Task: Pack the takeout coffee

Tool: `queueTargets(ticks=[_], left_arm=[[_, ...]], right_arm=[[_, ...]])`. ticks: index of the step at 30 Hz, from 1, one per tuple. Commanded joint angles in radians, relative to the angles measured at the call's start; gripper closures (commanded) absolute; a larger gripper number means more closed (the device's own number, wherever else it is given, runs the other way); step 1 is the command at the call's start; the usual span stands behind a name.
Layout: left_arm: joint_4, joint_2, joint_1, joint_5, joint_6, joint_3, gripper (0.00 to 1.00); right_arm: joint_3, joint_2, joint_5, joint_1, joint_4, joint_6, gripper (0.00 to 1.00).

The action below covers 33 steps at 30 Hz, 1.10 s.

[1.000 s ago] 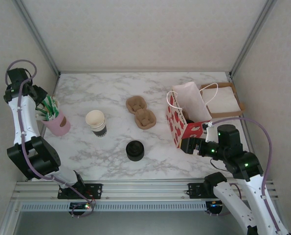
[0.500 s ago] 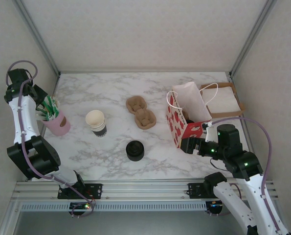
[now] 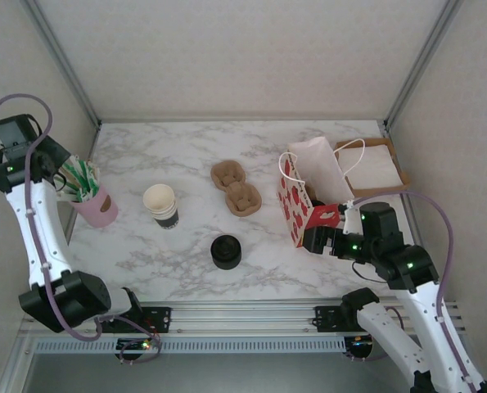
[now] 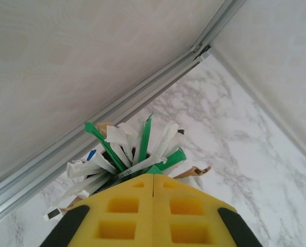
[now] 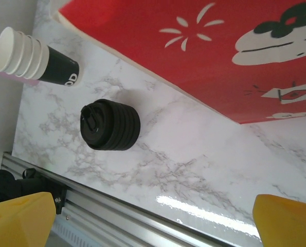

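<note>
yellow pads [image 4: 122, 216] of the left gripper [image 4: 153, 177] have pressed together over the pink cup [image 3: 96, 209] of stirrers (pinching one? cannot tell). right gripper [image 5: 153, 221] stays spread beside the red bag [image 3: 296, 209]. takeout coffee looks unassembled: cup stack [image 3: 161, 205] and lids [image 3: 225, 251] stand apart on the worktop [image 3: 145, 164].

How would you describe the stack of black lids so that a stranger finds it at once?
Look at the marble table, at the middle of its near edge. There, left of the red paper bag, sits the stack of black lids. It is low, round and all black, while the stack of cups farther back is white on top.
</note>
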State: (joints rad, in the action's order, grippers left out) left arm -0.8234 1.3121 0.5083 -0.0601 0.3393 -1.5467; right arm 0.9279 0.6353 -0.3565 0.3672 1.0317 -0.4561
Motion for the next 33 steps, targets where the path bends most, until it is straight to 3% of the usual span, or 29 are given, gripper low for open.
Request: queueTargets(ticks=[1, 8, 17, 33], left_arm=[[-0.025, -0.045, 0.004, -0.028, -0.011, -0.019, 1.00], [0.007, -0.086, 0.004, -0.059, -0.011, 0.024, 1.00], [0.038, -0.063, 0.004, -0.092, -0.017, 0.046, 1.00], [-0.023, -0.004, 0.005, -0.047, -0.030, -0.028, 1.00]], right_arm=[[0.112, 0.025, 0.044, 0.006, 0.116, 0.014, 0.01], [0.307, 0.120, 0.130, 0.007, 0.313, 0.028, 0.01], [0.542, 0.249, 0.363, 0.007, 0.479, 0.033, 0.01], [0.461, 0.316, 0.439, 0.007, 0.342, 0.017, 0.01]])
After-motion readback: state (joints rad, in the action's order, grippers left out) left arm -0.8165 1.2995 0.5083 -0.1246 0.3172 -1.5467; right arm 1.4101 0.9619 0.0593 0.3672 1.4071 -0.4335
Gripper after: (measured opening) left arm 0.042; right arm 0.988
